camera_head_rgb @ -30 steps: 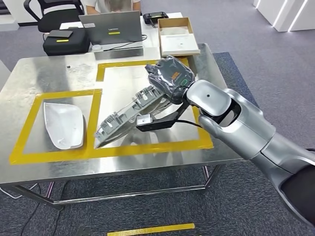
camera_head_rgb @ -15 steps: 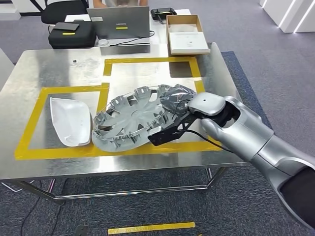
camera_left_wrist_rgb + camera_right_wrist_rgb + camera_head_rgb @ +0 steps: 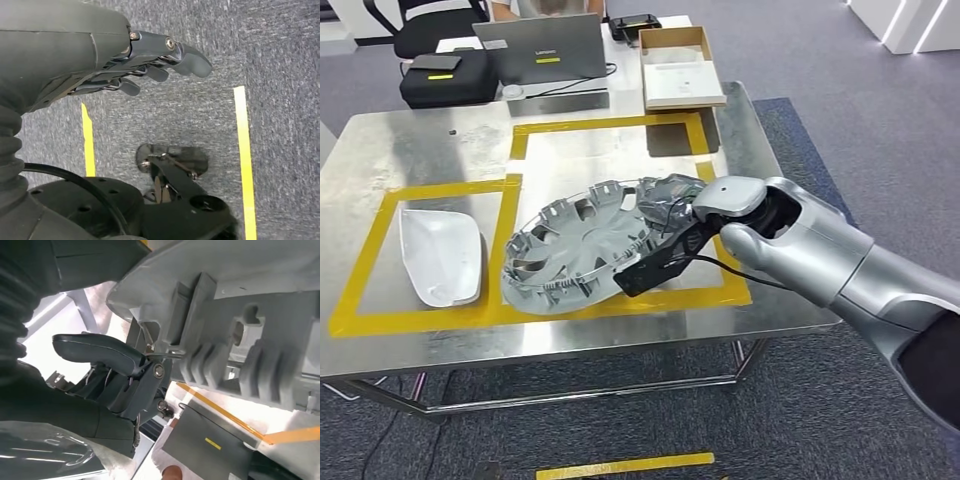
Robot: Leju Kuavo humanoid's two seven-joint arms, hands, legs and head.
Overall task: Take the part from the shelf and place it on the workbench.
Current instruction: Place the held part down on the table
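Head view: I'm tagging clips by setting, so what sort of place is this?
Probably an office-like robot test lab: a steel workbench marked with yellow tape outlines, grey carpet, and a laptop on a desk behind.

site: office-type robot test lab | evidence: grey carpet floor (image 3: 833, 90), steel workbench (image 3: 410, 150) with yellow tape (image 3: 365, 255), laptop (image 3: 546, 50), office chair (image 3: 433, 25)

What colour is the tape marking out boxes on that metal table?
Yellow tape on the shiny steel workbench; clearest in the head view.

wheel cover (image 3: 569, 252) tipped from edge-on to nearly flat, right hand (image 3: 669, 205) lowered
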